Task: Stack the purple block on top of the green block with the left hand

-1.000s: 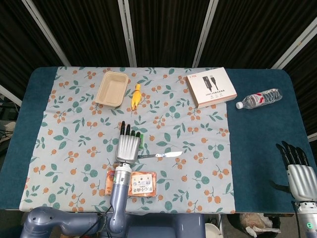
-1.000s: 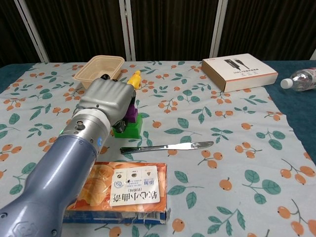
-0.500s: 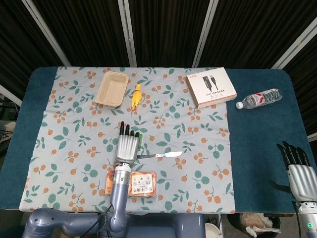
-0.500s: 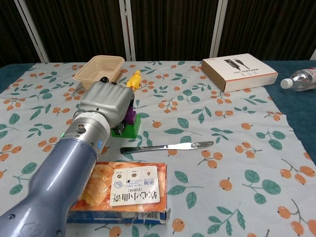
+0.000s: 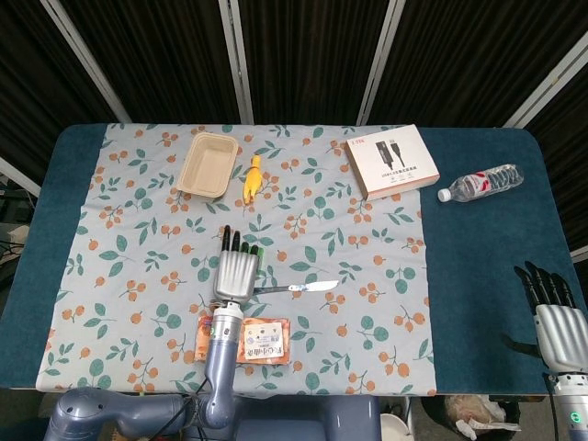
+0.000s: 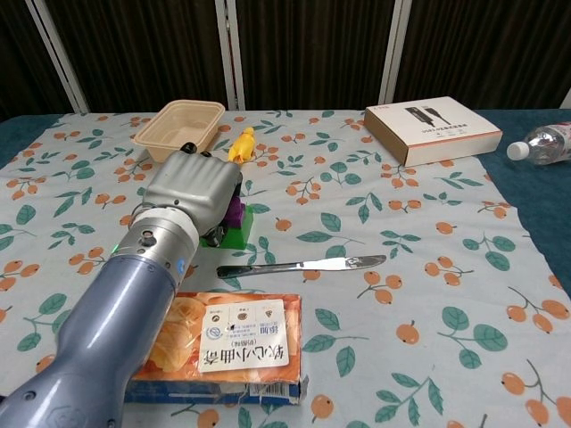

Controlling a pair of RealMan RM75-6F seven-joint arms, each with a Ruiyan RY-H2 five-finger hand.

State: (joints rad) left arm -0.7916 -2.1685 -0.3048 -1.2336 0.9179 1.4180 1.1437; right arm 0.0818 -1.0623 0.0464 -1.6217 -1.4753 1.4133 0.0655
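In the chest view the purple block (image 6: 235,213) sits on top of the green block (image 6: 239,234), just left of the knife. My left hand (image 6: 191,191) lies over them from the near left and grips the purple block; its palm hides most of that block. From the head view my left hand (image 5: 236,269) shows straight fingers that cover the stack, leaving only a sliver of the green block (image 5: 262,254). My right hand (image 5: 554,317) hangs off the table's near right corner, fingers apart and holding nothing.
A butter knife (image 6: 303,265) lies right of the blocks. A snack packet (image 6: 227,346) sits near the front edge. At the back are a beige tray (image 6: 178,125), a yellow toy (image 6: 241,141), a white box (image 6: 433,127) and a water bottle (image 5: 480,183).
My left hand has sunk a little, and the purple block has come down with it onto the green block. The right hand stayed still.
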